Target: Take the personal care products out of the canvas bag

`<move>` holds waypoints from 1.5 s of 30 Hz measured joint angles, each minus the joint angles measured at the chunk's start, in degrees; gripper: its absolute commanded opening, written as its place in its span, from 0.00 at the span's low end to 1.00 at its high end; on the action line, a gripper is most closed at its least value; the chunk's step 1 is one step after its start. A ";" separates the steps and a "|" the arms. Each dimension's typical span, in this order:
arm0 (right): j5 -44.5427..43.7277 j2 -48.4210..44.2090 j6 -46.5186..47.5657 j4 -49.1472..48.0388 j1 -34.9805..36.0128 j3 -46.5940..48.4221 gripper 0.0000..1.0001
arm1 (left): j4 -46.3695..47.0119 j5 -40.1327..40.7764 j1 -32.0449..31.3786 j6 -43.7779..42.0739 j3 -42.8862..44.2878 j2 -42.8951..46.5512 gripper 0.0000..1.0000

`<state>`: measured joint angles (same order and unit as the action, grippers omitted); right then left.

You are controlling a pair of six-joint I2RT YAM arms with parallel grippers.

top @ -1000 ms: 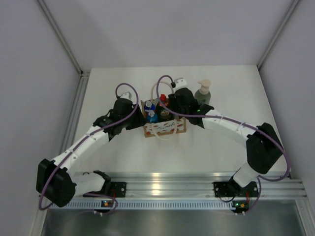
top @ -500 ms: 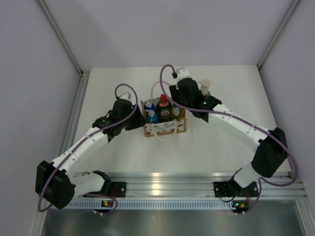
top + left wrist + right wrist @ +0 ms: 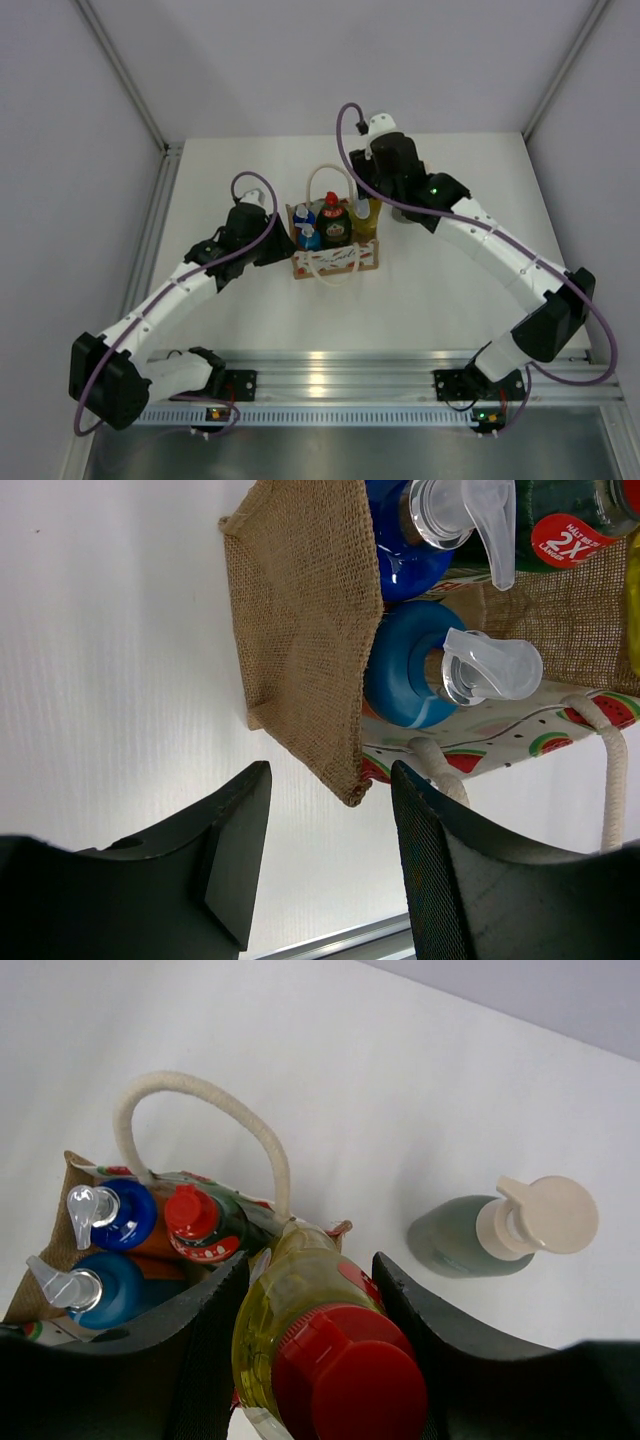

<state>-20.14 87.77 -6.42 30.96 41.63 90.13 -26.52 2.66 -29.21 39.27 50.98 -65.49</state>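
yellow plastic filled the gap of the right gripper (image 3: 318, 1345). both jaws were closed on the upper body of the slim yellow bottle (image 3: 290, 1310), just below its red cap (image 3: 350, 1385). as a judgement, this high grip kept the fingers out of the crowded bag mouth and left the base free to pass the rim.

the bottle's long axis ran near vertical, with the cap up toward the wrist camera and the base down toward the right end of the canvas bag (image 3: 335, 262). whether the base was clear of the rim could not be told.

the left gripper (image 3: 330, 780) sat at the bag's left end wall (image 3: 300, 610). its jaws stood apart with the wall's upper corner in the gap, and no firm pinch on the canvas was visible. this position suited bracing the bag against sliding or tipping during extraction.

inside the bag:
- the round green bottle (image 3: 225, 1235) stood upright, red cap up.
- the two blue-topped spray bottles (image 3: 100, 1285) stood upright at the left end, clear nozzles on top.

a rope handle (image 3: 200, 1100) arched up beside the held bottle and was a possible snag point.

the grey-green pump bottle (image 3: 450, 1240) stood upright on the table (image 3: 400, 1080), apart from the bag. judged from this layout, one product was out, one was in hand, and three waited.
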 measured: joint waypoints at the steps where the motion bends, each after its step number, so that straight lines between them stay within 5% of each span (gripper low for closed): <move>1: 0.00 -0.11 0.07 0.39 -0.20 0.70 0.00 | 0.00 0.00 0.00 0.07 -0.09 0.09 0.56; 19: -9.05 -7.80 3.41 5.09 -3.91 2.10 0.00 | -0.02 0.04 0.00 0.74 -0.11 0.15 0.55; 33: -10.27 -14.73 3.43 -8.52 -7.06 -25.46 0.00 | 0.00 0.85 0.00 0.90 -1.16 1.88 0.54; 45: -9.62 -14.78 1.79 -17.35 -8.74 -36.59 0.00 | 0.00 1.27 0.00 0.87 -1.95 2.40 0.53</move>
<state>-29.76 72.99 -4.62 13.61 32.88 53.54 -26.52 3.92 -29.21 40.14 49.04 -63.09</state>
